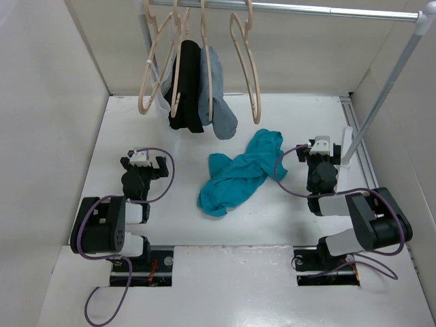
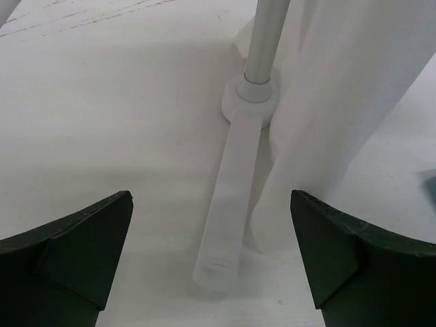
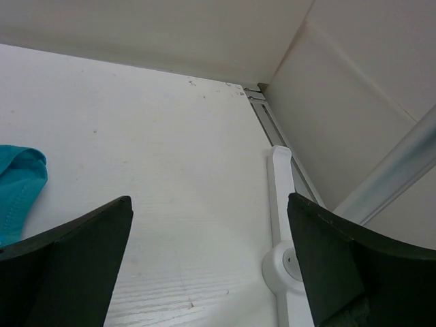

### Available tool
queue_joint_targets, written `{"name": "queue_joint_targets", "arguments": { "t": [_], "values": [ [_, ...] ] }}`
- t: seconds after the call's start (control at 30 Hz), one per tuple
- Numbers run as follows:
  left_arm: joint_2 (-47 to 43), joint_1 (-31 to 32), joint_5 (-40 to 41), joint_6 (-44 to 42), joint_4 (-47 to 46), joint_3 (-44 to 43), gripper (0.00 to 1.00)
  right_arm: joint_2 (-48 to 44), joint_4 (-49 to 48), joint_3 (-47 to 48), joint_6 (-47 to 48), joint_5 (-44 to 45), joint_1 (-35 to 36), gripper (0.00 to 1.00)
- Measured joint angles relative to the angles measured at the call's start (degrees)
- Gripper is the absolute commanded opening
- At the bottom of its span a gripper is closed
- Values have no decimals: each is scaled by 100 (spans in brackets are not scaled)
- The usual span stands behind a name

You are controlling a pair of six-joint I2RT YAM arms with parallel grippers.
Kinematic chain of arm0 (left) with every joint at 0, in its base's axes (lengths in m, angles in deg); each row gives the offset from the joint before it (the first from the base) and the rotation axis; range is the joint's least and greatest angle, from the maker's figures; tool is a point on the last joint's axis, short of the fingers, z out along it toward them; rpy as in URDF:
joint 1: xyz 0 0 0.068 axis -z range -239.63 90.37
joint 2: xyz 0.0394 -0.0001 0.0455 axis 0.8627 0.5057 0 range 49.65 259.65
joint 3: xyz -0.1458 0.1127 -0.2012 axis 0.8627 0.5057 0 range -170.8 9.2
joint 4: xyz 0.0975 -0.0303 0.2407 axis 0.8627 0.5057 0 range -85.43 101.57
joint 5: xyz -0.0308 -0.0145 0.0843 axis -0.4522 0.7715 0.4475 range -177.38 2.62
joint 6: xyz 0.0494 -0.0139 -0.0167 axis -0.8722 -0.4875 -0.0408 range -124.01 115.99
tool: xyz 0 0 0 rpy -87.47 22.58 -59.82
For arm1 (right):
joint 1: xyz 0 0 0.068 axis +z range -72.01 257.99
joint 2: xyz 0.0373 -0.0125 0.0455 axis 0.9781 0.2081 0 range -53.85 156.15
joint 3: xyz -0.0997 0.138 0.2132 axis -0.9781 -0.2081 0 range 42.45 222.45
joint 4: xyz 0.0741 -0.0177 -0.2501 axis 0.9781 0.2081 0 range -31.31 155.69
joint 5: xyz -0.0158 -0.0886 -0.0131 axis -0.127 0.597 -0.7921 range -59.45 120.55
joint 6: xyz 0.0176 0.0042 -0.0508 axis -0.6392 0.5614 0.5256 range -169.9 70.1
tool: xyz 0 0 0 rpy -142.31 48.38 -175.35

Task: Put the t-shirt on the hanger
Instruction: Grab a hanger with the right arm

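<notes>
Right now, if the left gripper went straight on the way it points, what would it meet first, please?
Probably the rack's white foot, lying on the table dead ahead between the left gripper's open fingers; depth is unclear.

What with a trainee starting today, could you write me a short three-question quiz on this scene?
1. True or false: the t-shirt already hangs on the hanger.
2. Multiple choice: what do the left claw and the right claw hold?
A. Nothing; both are open.
B. One sleeve each.
C. A hanger each.
3. Short answer: where does the t-shirt lie?

Key
1. False: the hanger hangs bare on the rail.
2. A.
3. Crumpled on the table, between the two arms.
</notes>
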Motion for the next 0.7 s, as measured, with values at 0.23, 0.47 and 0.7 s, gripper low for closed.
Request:
{"name": "queue_joint_targets", "arguments": {
  "t": [0.23, 0.47, 0.7],
  "values": [
    [-15, -15, -243, -61, 2, 11, 100, 0, 0, -2, 2, 0, 0, 99],
    [-2997, -186, -791, -686, 1163, 212, 100, -417, 916, 321, 4, 68, 7, 99],
    [-5224, -190, -382, -1779, 4590, -1381, 100, -802, 2570, 1495, 149, 323, 114, 99]
  ]
}}
